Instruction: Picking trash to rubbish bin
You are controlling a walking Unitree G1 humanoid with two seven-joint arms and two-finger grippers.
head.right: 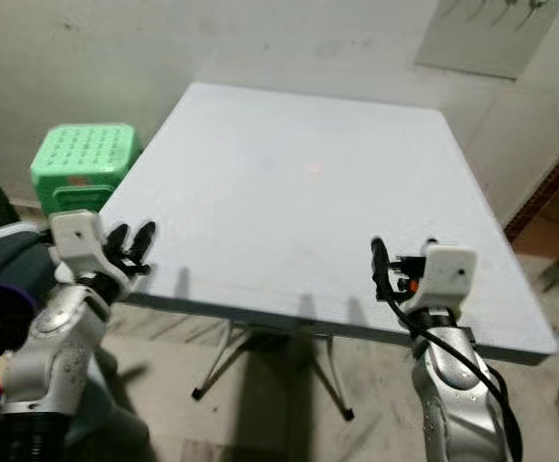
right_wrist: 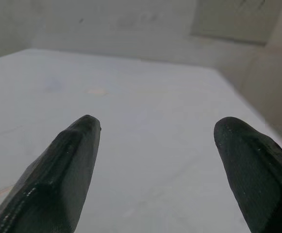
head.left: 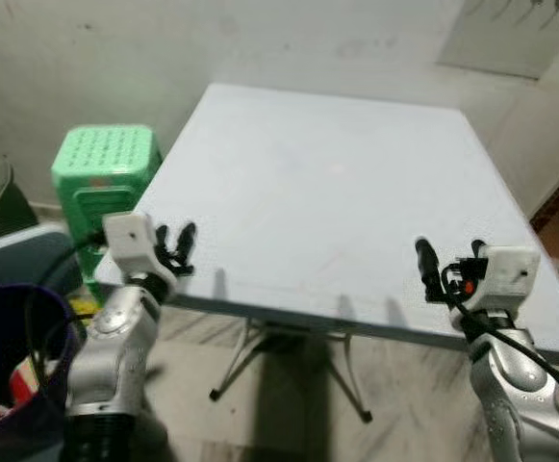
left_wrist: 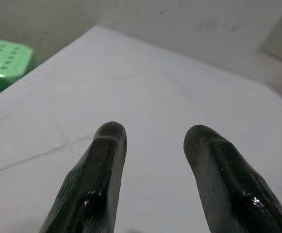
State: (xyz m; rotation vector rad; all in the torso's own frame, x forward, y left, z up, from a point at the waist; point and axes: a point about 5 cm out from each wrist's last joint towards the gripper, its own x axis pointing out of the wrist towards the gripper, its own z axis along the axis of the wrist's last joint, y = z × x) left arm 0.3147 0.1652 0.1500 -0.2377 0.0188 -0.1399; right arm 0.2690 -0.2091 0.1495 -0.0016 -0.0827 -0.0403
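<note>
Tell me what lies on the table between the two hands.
Nothing: the white table top is bare between the left hand and the right hand, both open at its near edge, as the eye views show.

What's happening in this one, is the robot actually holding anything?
No. Both grippers are open and hold nothing, raised at the near edge of a white folding table: the left gripper at its left corner, the right gripper towards the right. A green plastic stool stands left of the table, and a dark bin with some trash sits beside the left arm.

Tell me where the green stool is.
The green stool stands on the floor at the table's left edge, beyond the left pincer, against the wall.
</note>
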